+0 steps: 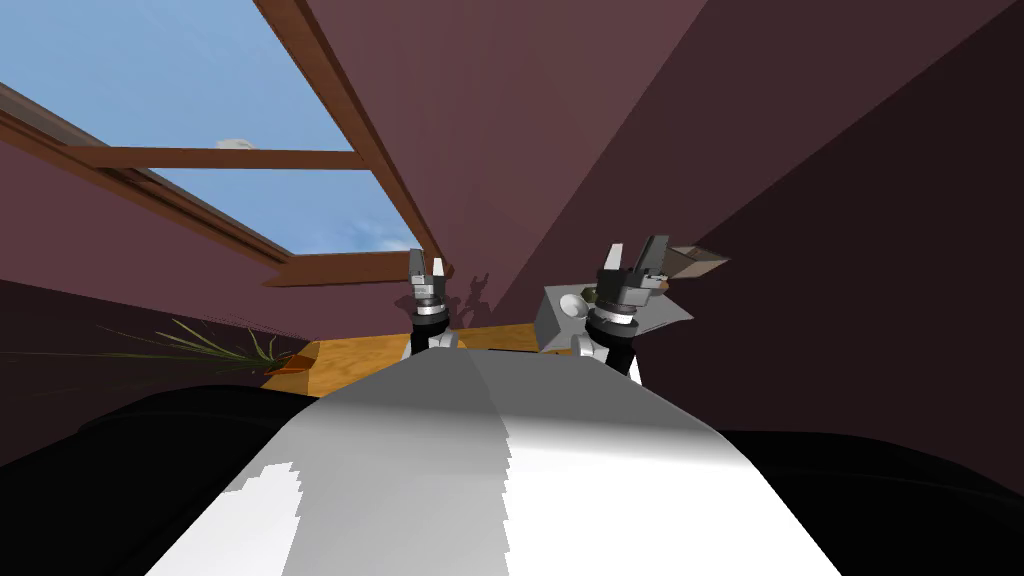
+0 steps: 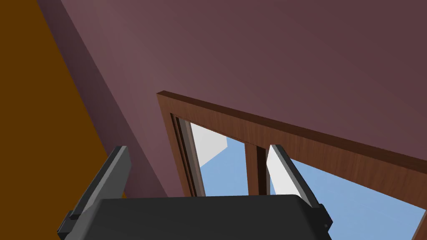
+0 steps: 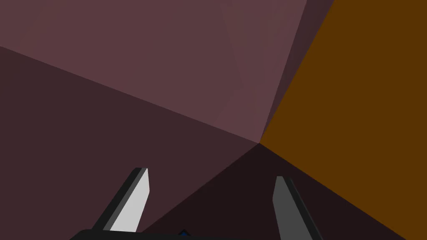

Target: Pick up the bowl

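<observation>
Well left of the grey table [image 1: 556,322], a spiky green plant [image 1: 205,347] pokes out, its base hard to make out, with a wood-framed window [image 1: 220,158] above it. The left claw [image 1: 427,266] is just left of the table, blades spread wide, holding nothing. On the table sits what looks like the bowl [image 1: 571,303], a small white round blob, too tiny and half hidden to be sure. The right claw [image 1: 634,250] hangs in front of the table, also wide and empty, covering part of it. A tan open box [image 1: 700,262] peeks out at the table's right end.
</observation>
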You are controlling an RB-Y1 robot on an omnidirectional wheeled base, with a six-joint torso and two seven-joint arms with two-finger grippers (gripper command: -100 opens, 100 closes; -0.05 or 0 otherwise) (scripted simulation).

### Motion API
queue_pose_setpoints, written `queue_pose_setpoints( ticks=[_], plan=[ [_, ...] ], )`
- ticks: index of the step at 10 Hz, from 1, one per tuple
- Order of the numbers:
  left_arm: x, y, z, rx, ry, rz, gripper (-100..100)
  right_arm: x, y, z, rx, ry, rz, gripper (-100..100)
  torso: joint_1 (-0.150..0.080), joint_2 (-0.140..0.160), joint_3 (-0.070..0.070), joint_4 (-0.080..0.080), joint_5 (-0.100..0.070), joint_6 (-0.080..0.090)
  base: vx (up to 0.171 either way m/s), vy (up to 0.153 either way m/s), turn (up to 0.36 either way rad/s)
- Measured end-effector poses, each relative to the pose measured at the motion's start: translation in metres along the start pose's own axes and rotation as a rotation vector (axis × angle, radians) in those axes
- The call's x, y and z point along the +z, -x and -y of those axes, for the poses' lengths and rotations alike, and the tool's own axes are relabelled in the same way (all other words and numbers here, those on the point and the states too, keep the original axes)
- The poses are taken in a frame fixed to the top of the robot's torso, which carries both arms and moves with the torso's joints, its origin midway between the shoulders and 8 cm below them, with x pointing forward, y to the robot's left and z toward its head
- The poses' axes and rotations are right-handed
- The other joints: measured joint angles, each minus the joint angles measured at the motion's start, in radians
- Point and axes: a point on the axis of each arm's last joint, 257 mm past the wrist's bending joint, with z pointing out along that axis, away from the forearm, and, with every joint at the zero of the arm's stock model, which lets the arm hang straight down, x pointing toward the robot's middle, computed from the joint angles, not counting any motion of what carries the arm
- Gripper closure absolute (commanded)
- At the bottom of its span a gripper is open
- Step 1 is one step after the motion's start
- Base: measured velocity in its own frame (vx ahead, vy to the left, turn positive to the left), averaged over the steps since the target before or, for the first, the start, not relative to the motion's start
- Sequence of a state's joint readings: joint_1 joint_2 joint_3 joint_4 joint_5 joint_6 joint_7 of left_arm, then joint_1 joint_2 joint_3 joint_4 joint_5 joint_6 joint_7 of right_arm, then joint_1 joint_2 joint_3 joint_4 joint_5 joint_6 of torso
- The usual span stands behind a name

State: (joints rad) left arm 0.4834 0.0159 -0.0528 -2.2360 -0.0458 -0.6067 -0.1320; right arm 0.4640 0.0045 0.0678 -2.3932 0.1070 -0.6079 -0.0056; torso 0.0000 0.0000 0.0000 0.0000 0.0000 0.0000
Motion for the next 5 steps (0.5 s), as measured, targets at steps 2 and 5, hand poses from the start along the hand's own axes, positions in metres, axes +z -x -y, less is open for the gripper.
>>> queue_pose_setpoints(
  ticks=[2,5],
  plan=[
    [0.000,0.000,0.000,0.000,0.000,0.000,0,-0.005,-0.011,0.007,-0.019,-0.015,-0.050,-100,0.005,-0.002,-0.001,0.000,0.001,0.000,0.044,0.094,0.068],
    [0.000,0.000,0.000,0.000,0.000,0.000,0,-0.021,-0.028,0.028,-0.070,-0.065,-0.140,-100,0.011,-0.004,-0.003,-0.001,0.002,0.000,0.064,0.167,0.083]
  ],
)
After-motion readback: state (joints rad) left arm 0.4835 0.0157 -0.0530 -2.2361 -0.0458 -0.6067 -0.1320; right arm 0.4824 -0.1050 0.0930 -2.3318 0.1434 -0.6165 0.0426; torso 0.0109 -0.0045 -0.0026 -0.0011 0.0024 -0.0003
